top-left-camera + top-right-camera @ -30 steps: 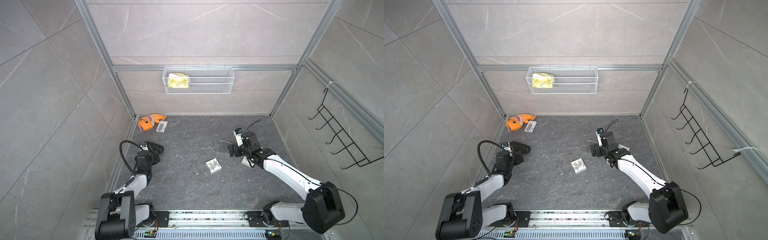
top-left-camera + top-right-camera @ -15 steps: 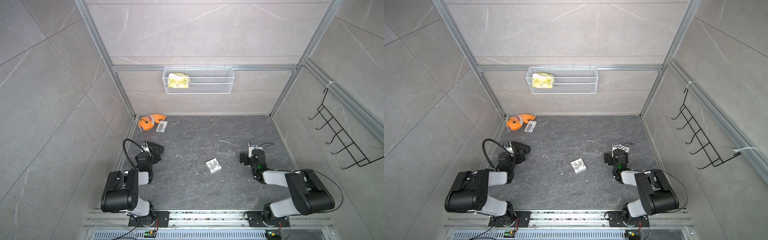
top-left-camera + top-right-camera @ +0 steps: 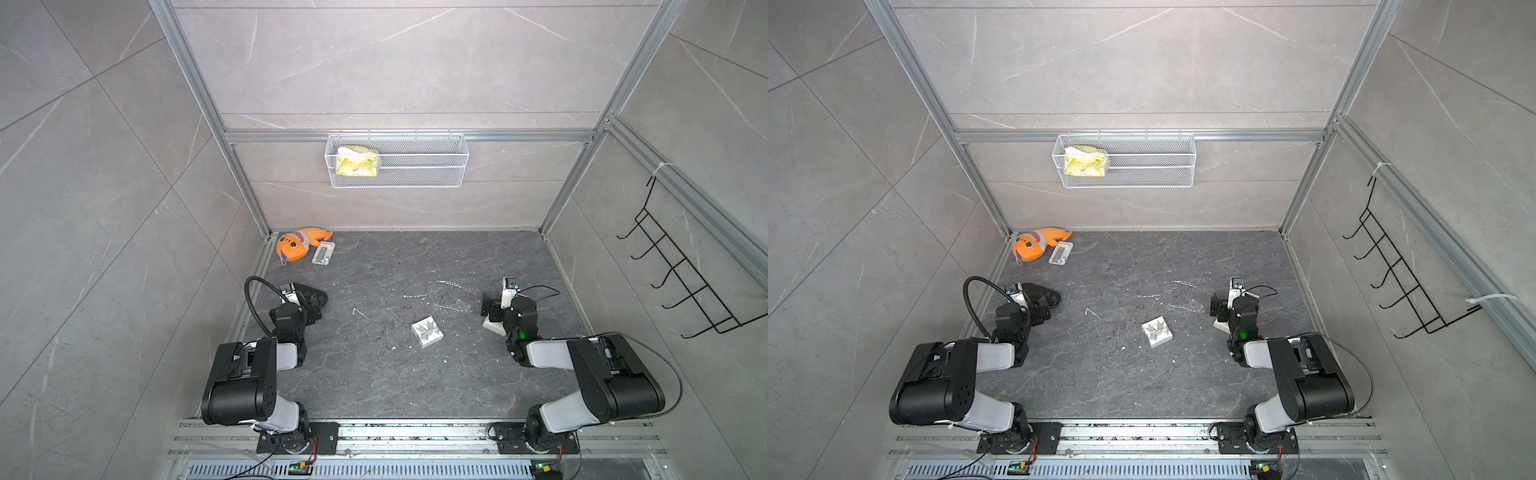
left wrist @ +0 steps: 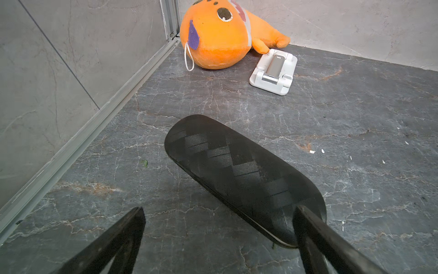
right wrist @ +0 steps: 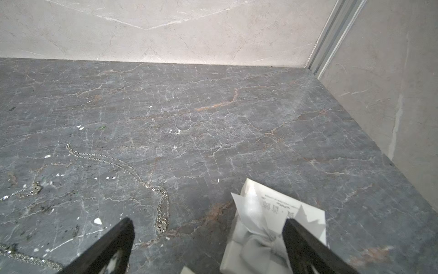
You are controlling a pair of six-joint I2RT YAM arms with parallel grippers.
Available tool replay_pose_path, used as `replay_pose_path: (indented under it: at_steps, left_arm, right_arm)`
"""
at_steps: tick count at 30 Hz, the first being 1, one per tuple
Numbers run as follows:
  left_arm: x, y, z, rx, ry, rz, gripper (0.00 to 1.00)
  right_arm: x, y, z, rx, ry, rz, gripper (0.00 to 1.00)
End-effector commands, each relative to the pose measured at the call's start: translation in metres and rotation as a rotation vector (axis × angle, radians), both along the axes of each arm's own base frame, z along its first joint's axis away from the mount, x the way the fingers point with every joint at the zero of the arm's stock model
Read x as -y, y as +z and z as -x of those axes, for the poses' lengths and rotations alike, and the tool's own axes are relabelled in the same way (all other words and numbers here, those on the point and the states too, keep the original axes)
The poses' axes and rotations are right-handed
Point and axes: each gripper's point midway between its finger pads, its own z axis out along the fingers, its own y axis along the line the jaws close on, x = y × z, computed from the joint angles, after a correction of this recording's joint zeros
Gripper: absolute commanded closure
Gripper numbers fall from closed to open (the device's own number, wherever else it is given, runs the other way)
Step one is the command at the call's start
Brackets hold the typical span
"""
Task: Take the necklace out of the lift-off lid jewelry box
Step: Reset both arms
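The white jewelry box [image 3: 427, 331] [image 3: 1157, 331] stands open mid-floor, showing its star-cut insert. Its lid [image 5: 258, 239], with a grey bow and a printed card on it, lies on the floor under my right gripper [image 5: 208, 224] [image 3: 493, 309], near one finger. The right jaws are wide apart and hold nothing. The necklace [image 5: 132, 175], a thin silver chain, is spread on the dark floor outside the box, ahead of the other right finger, and shows faintly in a top view [image 3: 451, 284]. My left gripper [image 4: 219, 210] [image 3: 309, 309] is open at the far left.
A black glasses case [image 4: 241, 175] lies just ahead of the left gripper, one end by a finger. An orange plush [image 3: 297, 245] and a white stand [image 3: 323, 253] sit in the back left corner. A wire basket [image 3: 397, 166] and a hook rack [image 3: 681, 282] hang on the walls.
The right arm has pulled back from the middle and folded down beside its base. The left arm has folded back too, and its jaws have spread wider.
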Motion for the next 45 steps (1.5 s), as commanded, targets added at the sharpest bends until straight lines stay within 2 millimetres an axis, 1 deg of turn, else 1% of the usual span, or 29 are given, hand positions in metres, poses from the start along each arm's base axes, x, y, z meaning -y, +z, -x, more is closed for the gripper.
replay_pose_path:
  at_steps: [1, 9, 14, 15, 16, 18, 20, 23, 25, 26, 28, 29, 30, 31, 32, 33, 34, 36, 37, 38, 39, 42, 45]
  left_arm:
    - [0.000, 0.013, -0.006, 0.051, -0.013, -0.028, 0.00]
    - [0.009, 0.011, -0.009, 0.029, -0.058, -0.045, 0.00]
    - [0.010, 0.011, -0.010, 0.028, -0.065, -0.045, 0.00]
    - [0.015, 0.011, -0.011, 0.026, -0.097, -0.041, 0.00]
    - [0.027, 0.010, -0.014, 0.016, -0.171, -0.036, 0.00]
    - [0.031, 0.011, -0.013, 0.020, -0.198, -0.029, 0.00]
    - [0.030, 0.011, -0.013, 0.021, -0.196, -0.029, 0.00]
    - [0.002, 0.013, -0.007, 0.038, -0.017, -0.044, 0.00]
    - [-0.001, 0.013, -0.005, 0.048, 0.007, -0.044, 0.00]
    - [0.006, 0.012, -0.007, 0.042, -0.039, -0.040, 0.00]
    - [0.035, 0.011, -0.013, 0.021, -0.220, -0.030, 0.00]
    - [0.036, 0.011, -0.011, 0.029, -0.231, -0.029, 0.00]
    - [0.036, 0.012, -0.012, 0.041, -0.228, -0.031, 0.00]
    - [0.030, 0.013, -0.012, 0.035, -0.193, -0.031, 0.00]
    - [0.014, 0.012, -0.010, 0.026, -0.092, -0.047, 0.00]
    - [0.006, 0.012, -0.009, 0.036, -0.034, -0.047, 0.00]
    - [0.002, 0.013, -0.007, 0.038, -0.006, -0.058, 0.00]
    - [0.003, 0.013, -0.007, 0.038, -0.008, -0.058, 0.00]
    - [0.014, 0.014, -0.011, 0.041, -0.076, -0.052, 0.00]
    - [0.030, 0.011, -0.014, 0.018, -0.184, -0.044, 0.00]
    - [0.032, 0.011, -0.011, 0.020, -0.194, -0.039, 0.00]
    - [0.026, 0.010, -0.012, 0.016, -0.161, -0.041, 0.00]
    - [0.026, 0.010, -0.012, 0.016, -0.160, -0.040, 0.00]
  right_arm:
    - [0.000, 0.004, -0.002, 0.023, 0.000, -0.017, 0.01]
    - [0.000, 0.005, -0.001, 0.026, 0.000, -0.013, 0.01]
    - [0.001, 0.005, -0.001, 0.026, -0.002, -0.013, 0.01]
    - [0.001, 0.005, -0.001, 0.026, -0.003, -0.012, 0.01]
    - [0.000, 0.006, -0.001, 0.027, -0.001, -0.013, 0.01]
    - [0.000, 0.005, -0.001, 0.026, 0.001, -0.013, 0.01]
    - [0.000, 0.006, -0.001, 0.027, 0.000, -0.013, 0.01]
    - [0.000, 0.005, -0.001, 0.027, 0.000, -0.013, 0.01]
    - [0.000, 0.005, -0.001, 0.027, 0.001, -0.013, 0.01]
    - [0.000, 0.005, -0.001, 0.026, 0.000, -0.012, 0.01]
    - [0.000, 0.005, -0.001, 0.026, 0.000, -0.012, 0.01]
    - [0.000, 0.005, -0.001, 0.026, -0.002, -0.013, 0.01]
    - [0.001, 0.005, -0.001, 0.027, -0.002, -0.012, 0.01]
    - [0.000, 0.005, -0.001, 0.027, -0.002, -0.013, 0.01]
    - [0.000, 0.005, -0.001, 0.027, -0.001, -0.013, 0.01]
    - [0.000, 0.006, -0.001, 0.027, -0.002, -0.013, 0.01]
    - [0.000, 0.005, -0.001, 0.027, -0.001, -0.012, 0.01]
    - [0.001, 0.005, -0.001, 0.026, -0.003, -0.012, 0.01]
    - [0.000, 0.006, -0.001, 0.027, 0.000, -0.013, 0.01]
    - [0.000, 0.005, -0.001, 0.027, 0.000, -0.012, 0.01]
    - [0.000, 0.005, -0.001, 0.026, -0.001, -0.013, 0.01]
    - [0.000, 0.005, -0.001, 0.026, 0.000, -0.011, 0.01]
    - [0.000, 0.005, -0.001, 0.027, -0.001, -0.012, 0.01]
